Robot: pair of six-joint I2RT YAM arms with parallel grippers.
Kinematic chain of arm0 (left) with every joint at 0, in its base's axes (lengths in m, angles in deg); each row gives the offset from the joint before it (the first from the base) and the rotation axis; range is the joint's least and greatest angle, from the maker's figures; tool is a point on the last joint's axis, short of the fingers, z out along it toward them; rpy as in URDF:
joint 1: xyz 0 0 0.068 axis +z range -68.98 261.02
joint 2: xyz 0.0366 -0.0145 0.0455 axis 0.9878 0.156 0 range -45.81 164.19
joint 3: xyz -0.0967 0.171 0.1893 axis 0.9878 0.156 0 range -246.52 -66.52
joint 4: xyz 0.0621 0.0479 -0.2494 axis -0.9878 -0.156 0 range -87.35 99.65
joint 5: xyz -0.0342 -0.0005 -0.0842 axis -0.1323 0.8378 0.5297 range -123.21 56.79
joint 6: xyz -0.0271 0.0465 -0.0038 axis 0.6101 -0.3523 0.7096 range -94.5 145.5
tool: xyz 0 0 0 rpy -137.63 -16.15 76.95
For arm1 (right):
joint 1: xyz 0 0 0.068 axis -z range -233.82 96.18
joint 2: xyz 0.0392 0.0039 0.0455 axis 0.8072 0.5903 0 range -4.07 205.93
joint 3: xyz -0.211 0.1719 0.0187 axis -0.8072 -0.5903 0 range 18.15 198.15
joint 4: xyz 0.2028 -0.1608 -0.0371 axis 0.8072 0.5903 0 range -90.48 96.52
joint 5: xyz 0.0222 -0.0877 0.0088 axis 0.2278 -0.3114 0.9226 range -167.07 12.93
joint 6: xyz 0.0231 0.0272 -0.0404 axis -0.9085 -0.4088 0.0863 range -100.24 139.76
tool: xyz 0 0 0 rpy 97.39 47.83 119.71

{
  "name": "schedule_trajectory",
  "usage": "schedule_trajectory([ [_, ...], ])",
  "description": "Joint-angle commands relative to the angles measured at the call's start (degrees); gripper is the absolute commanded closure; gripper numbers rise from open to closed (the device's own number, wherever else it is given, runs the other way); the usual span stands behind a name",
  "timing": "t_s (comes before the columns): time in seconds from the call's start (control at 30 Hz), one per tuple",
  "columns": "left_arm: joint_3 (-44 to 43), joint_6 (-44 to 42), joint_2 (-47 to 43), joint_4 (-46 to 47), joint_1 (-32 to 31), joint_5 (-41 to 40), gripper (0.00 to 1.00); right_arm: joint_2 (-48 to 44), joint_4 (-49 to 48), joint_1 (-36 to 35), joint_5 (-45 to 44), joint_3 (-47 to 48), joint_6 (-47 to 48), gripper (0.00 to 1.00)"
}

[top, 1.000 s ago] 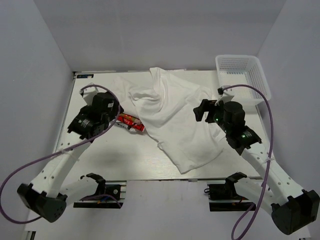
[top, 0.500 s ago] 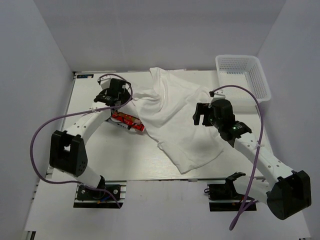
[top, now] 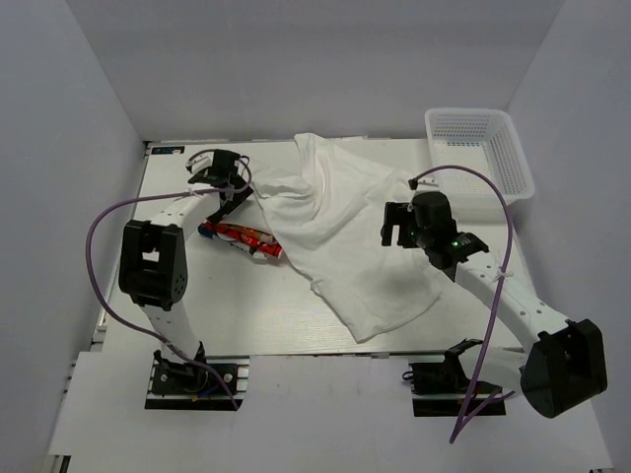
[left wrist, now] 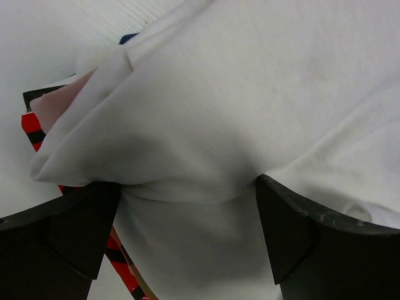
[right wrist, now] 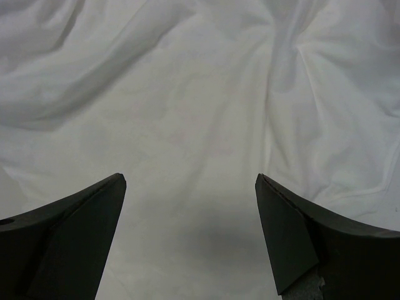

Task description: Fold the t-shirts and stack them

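A large white t-shirt [top: 345,236] lies crumpled across the middle of the table. A red patterned t-shirt [top: 244,236] lies bunched at its left edge, partly under it. My left gripper [top: 237,195] is open at the white shirt's left edge. In the left wrist view a fold of white t-shirt [left wrist: 206,112] sits between the spread fingers of the left gripper [left wrist: 187,187], with red cloth [left wrist: 119,259] at the lower left. My right gripper [top: 392,225] is open just above the shirt's right side. The right wrist view shows the right gripper [right wrist: 190,178] over wrinkled white cloth [right wrist: 194,94].
A white plastic mesh basket [top: 478,148] stands at the back right corner. Bare table [top: 237,305] shows at the front left, and the table's near edge runs just below the shirt's hem. Purple cables loop off both arms.
My left arm has lowered its gripper over the white shirt's left edge. My right gripper has come down over the shirt.
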Motion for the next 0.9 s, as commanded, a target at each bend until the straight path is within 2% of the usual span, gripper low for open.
schedule_trajectory([
  [0.0, -1.5, 3.5, 3.8, -6.0, 3.8, -1.7, 0.0, 0.7, -1.2, 0.0, 0.4, 2.3, 0.8, 0.1],
  [0.1, -3.4, 4.4, 5.7, -9.3, 6.8, -3.2, 0.0, 1.9, -3.0, -0.1, 1.4, 2.2, 2.1, 0.1],
  [0.2, -4.7, 5.6, 7.1, -11.6, 8.5, -4.3, 0.0, 5.0, -7.8, -0.4, 10.9, 0.7, 6.6, 0.1],
  [0.43, -6.3, 7.5, 6.5, -15.3, 12.9, -6.3, 0.0, 15.2, -9.5, -2.3, 18.4, 6.3, 8.0, 0.1],
  [0.57, -7.4, 5.6, 2.5, -14.7, 12.9, -4.0, 0.0, 23.4, -10.2, -5.2, 19.0, 10.7, 9.3, 0.1],
  [0.63, -11.4, 4.9, 0.4, -19.0, 11.7, -5.8, 0.0, 28.6, -8.1, -7.3, 18.0, 17.1, 10.6, 0.1],
  [0.73, -16.7, 3.9, -2.5, -21.8, 11.0, -6.8, 0.0, 33.9, -9.0, -9.9, 15.7, 21.0, 12.8, 0.1],
  [0.87, -12.7, 1.9, -10.6, -18.6, 11.0, -3.9, 0.0, 41.4, -9.0, -13.2, 11.9, 28.1, 15.4, 0.1],
])
